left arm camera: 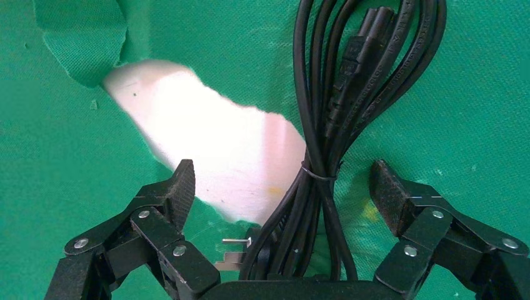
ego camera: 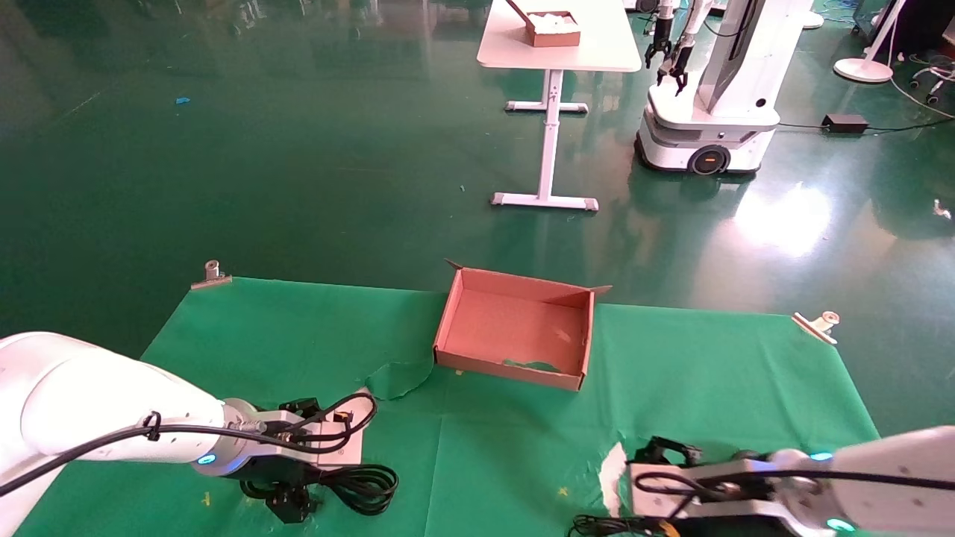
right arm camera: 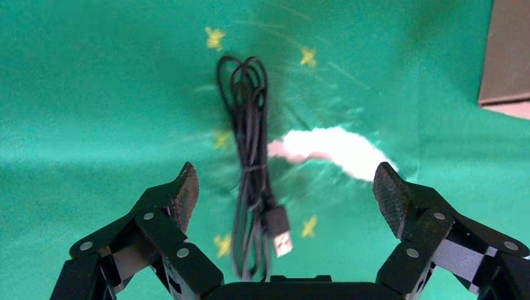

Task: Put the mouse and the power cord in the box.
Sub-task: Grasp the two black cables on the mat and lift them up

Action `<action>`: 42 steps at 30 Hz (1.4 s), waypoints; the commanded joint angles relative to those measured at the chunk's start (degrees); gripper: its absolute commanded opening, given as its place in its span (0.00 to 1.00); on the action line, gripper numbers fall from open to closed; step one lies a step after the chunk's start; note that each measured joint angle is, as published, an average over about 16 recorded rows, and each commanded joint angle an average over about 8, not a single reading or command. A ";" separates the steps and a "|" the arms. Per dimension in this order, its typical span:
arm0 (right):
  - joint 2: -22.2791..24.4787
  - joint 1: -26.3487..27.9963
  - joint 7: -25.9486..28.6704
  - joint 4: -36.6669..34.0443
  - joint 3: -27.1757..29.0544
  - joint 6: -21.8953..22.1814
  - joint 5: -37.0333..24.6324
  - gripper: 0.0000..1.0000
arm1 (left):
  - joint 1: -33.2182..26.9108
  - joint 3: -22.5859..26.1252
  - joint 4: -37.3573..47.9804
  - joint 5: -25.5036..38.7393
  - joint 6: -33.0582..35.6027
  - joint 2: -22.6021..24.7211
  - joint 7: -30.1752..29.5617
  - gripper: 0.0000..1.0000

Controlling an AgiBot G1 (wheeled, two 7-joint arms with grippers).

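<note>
The box (ego camera: pixel 515 328) sat near the far edge of the table, about midway along it, on the green cloth (ego camera: pixel 709 373), with its open side up and its long axis roughly parallel to that edge; a green patch showed inside it behind the near wall. The power cord (ego camera: pixel 362 485) lay close to the near edge, toward the left corner, wound in a bundle tied at one point. In the left wrist view the bundle (left arm camera: pixel 325 125) ran lengthwise straight out from the left gripper (left arm camera: pixel 281 187), its metal-pronged plug lying back near the palm. The left gripper (ego camera: pixel 291 503) was down over the cord with its jaws spread wide, one on each side of the bundle and touching neither strand nor plug. A tear in the cloth beside the cord exposed the white tabletop (left arm camera: pixel 206 144). The right gripper (right arm camera: pixel 284 190) was low at the near edge toward the right corner, jaws likewise spread wide and holding nothing. Between them lay the mouse's thin cable (right arm camera: pixel 250 162), bundled lengthwise, its USB plug (right arm camera: pixel 281 232) pointing toward the palm. The mouse body could not be made out in any view; in the head view the right arm (ego camera: pixel 821 485) covered that area, and the cable (ego camera: pixel 597 526) was cut off by the lower frame edge.
</note>
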 commanded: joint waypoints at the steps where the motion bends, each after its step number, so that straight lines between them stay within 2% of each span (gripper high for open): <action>1: -1.95 0.89 -0.63 -2.13 -0.93 0.51 -1.76 1.00 | -0.01 0.00 0.02 -0.01 0.00 0.01 0.01 0.90; 5: -3.16 1.03 -1.06 -3.59 -1.34 2.20 -3.25 0.98 | -0.02 0.01 0.07 0.03 -0.03 0.03 0.01 0.40; 6: -3.34 1.01 -1.11 -3.80 -1.37 2.64 -3.53 0.91 | -0.02 0.02 0.09 0.04 -0.05 0.04 0.01 0.27; 8: -3.53 0.90 -1.23 -4.04 -1.35 3.33 -3.81 0.68 | -0.03 0.03 0.12 0.07 -0.07 0.05 0.01 0.03; 9: -3.57 0.87 -1.25 -4.14 -1.34 3.52 -3.89 0.55 | -0.03 0.03 0.14 0.08 -0.08 0.06 0.01 0.00; 12: -3.60 0.79 -1.27 -4.30 -1.30 3.85 -4.00 0.18 | -0.04 0.04 0.16 0.07 -0.08 0.07 0.01 0.00; 13: -3.56 0.77 -1.27 -4.26 -1.28 3.81 -3.94 0.07 | -0.04 0.04 0.16 0.06 -0.07 0.07 0.01 0.00; 14: -3.53 0.76 -1.27 -4.22 -1.26 3.76 -3.88 0.01 | -0.04 0.03 0.15 0.04 -0.06 0.07 0.02 0.00; 42: -3.19 0.79 -1.20 -3.61 -1.17 2.84 -3.30 0.00 | 0.01 -0.02 0.04 -0.13 -0.02 0.00 0.03 0.00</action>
